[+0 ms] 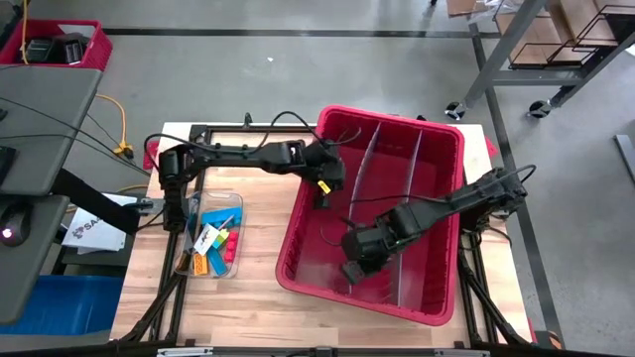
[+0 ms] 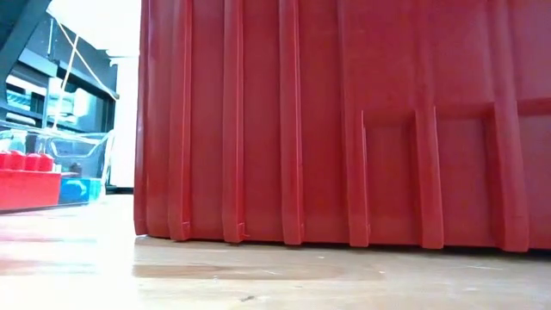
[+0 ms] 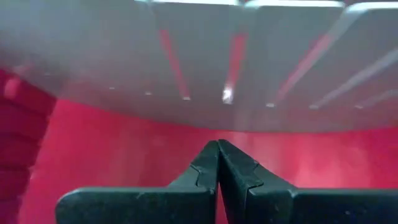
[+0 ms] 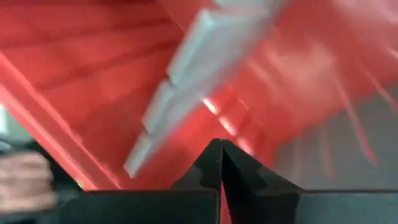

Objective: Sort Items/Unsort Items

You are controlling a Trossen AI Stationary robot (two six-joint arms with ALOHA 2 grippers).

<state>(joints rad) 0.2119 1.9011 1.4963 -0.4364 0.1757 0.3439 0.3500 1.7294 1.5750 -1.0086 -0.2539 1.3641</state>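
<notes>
The items (image 1: pixel 211 241), orange, blue, yellow, red and green blocky pieces, lie in a small clear container (image 1: pixel 234 253) on the table's left part. A red piece (image 2: pixel 26 179) and a blue piece (image 2: pixel 76 189) of them show in the low view. My left gripper (image 1: pixel 319 201) is shut and empty inside the large red bin (image 1: pixel 298 213), in its left compartment; its shut fingers also show in the left wrist view (image 3: pixel 219 149). My right gripper (image 1: pixel 349 270) is shut and empty lower in the bin, near its front wall; it also shows in the right wrist view (image 4: pixel 221 147). No pen-like sticks show.
The red bin (image 2: pixel 344 120) fills the table's middle and right and has clear dividers (image 1: pixel 412 198) running front to back. Bare wooden table (image 1: pixel 248 317) lies in front of the bin and the container. Cables and a frame run along the far left.
</notes>
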